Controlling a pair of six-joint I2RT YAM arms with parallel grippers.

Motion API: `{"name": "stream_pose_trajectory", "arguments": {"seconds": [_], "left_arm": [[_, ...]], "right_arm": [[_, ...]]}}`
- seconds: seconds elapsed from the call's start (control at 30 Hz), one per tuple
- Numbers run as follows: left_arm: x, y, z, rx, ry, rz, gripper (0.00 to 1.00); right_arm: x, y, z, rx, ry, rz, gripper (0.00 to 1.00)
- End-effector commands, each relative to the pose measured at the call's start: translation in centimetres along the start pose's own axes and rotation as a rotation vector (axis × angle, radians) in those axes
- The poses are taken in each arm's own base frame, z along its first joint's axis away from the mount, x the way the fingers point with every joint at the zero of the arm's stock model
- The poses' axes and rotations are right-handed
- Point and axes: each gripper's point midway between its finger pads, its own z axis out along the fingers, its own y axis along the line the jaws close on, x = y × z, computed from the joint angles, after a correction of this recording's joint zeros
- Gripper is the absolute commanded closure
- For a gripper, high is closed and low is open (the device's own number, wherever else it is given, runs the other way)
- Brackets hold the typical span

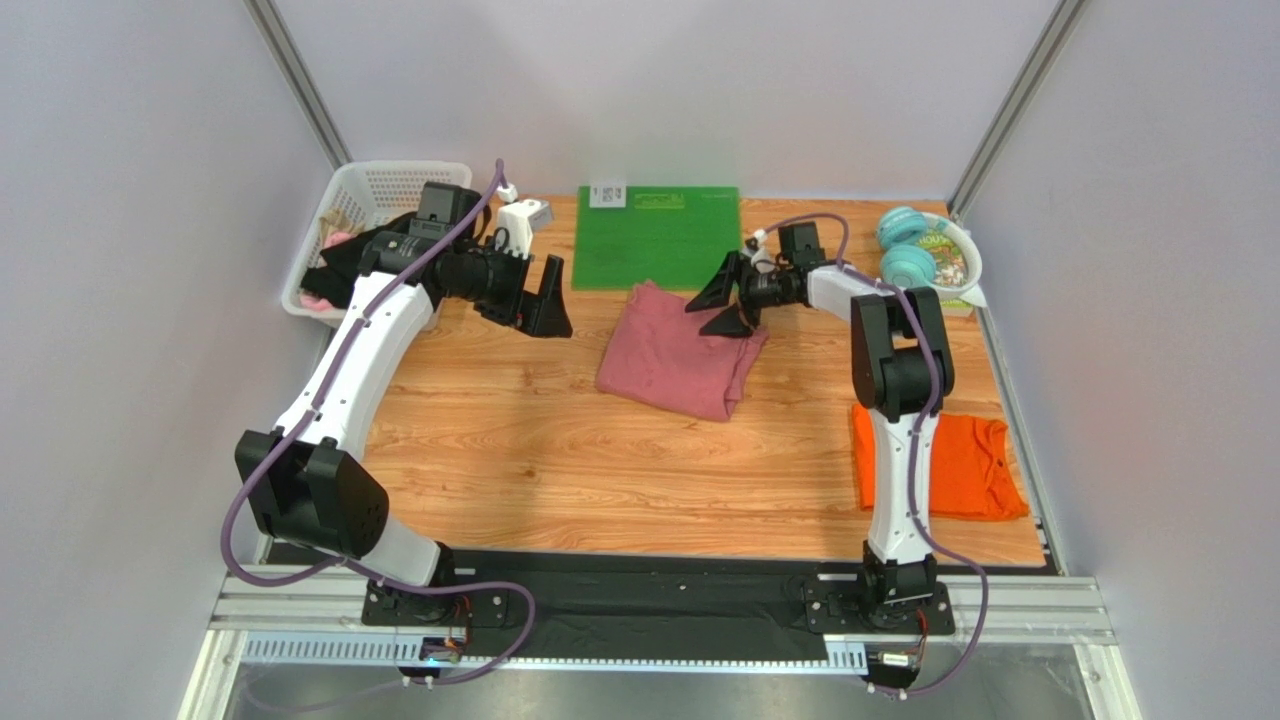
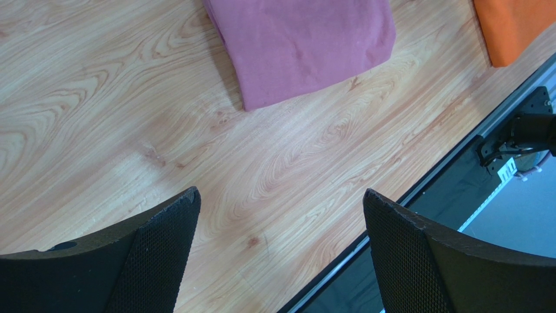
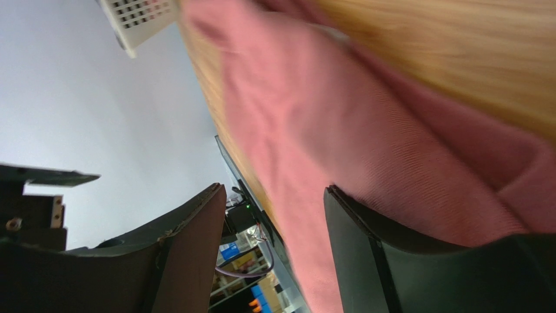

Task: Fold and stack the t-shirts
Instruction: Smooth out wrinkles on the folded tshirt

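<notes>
A dusty pink t-shirt (image 1: 676,354) lies folded in the middle of the wooden table, and a bright orange t-shirt (image 1: 962,465) lies folded at the right, partly behind the right arm. My right gripper (image 1: 732,300) hovers at the pink shirt's far right corner. Its jaws are open with no cloth between them, and one finger (image 3: 391,261) lies close against the pink cloth (image 3: 365,130). My left gripper (image 1: 541,300) is open and empty above bare wood, left of the pink shirt. In the left wrist view (image 2: 280,208) the pink shirt (image 2: 307,45) and the orange one (image 2: 512,29) lie well beyond the fingertips.
A flat green mat (image 1: 657,234) lies at the back centre. A white basket (image 1: 361,203) holding cloth stands at the back left. A bowl (image 1: 962,263) with teal round things sits at the back right. The black base rail (image 1: 646,593) runs along the near edge.
</notes>
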Motion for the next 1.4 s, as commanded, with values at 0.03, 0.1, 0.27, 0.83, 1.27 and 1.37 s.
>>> {"name": "stream_pose_trajectory", "arguments": {"seconds": [0.03,0.1,0.27,0.83,1.27,1.37], "left_arm": [[-1.0,-0.6,-1.3,0.004,-0.042,0.041,0.0],[-0.9,-0.6,-1.3,0.004,-0.041,0.038,0.0],[-0.9,-0.6,-1.3,0.002,-0.041,0.038,0.0],[-1.2,0.0,-0.8,-0.01,-0.03,0.028,0.0],[-1.5,0.1,-1.5,-0.032,-0.036,0.056,0.0],[-1.7,0.0,-1.6,-0.032,-0.038,0.058,0.0]], "right_arm": [[-0.1,-3.0,1.2,0.032,0.018,0.049,0.37],[-0.1,-3.4,1.1,0.037,0.017,0.065,0.37],[0.8,1.1,-0.9,0.014,-0.018,-0.018,0.38],[13.5,-0.2,0.6,0.053,0.12,-0.014,0.37],[12.7,2.2,0.5,0.032,0.12,0.024,0.38],[11.4,7.9,-1.0,-0.033,0.071,-0.061,0.37]]}}
